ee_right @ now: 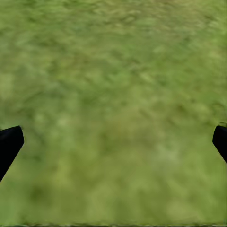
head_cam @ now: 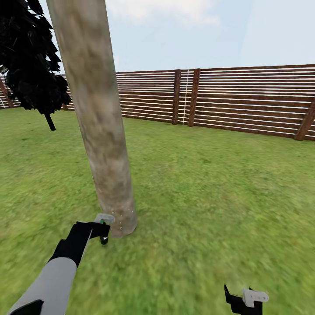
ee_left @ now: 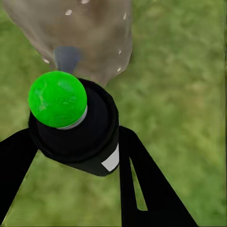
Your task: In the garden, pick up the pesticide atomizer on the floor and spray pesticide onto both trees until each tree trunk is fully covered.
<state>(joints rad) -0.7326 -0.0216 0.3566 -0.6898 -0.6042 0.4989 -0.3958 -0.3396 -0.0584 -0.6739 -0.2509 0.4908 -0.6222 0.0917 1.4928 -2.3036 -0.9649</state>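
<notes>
Left end effector (ee_left: 71, 156) pinching pesticide atomizer (ee_left: 73, 125), green cap up, nozzle at tree trunk (head_cam: 98, 118) base; white specks on bark. Right end effector (ee_right: 113, 142) spread over lawn (head_cam: 218, 183).

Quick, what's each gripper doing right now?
Left gripper: closed on the atomizer, by the tree trunk.
Right gripper: open, holding nothing, over grass.

L arm (head_cam: 48, 280) reaches fwd, gripper (head_cam: 101, 227) clamped (fingers (ee_left: 146, 184) closed); R gripper (head_cam: 245, 302) low, fingers spread wide.
</notes>
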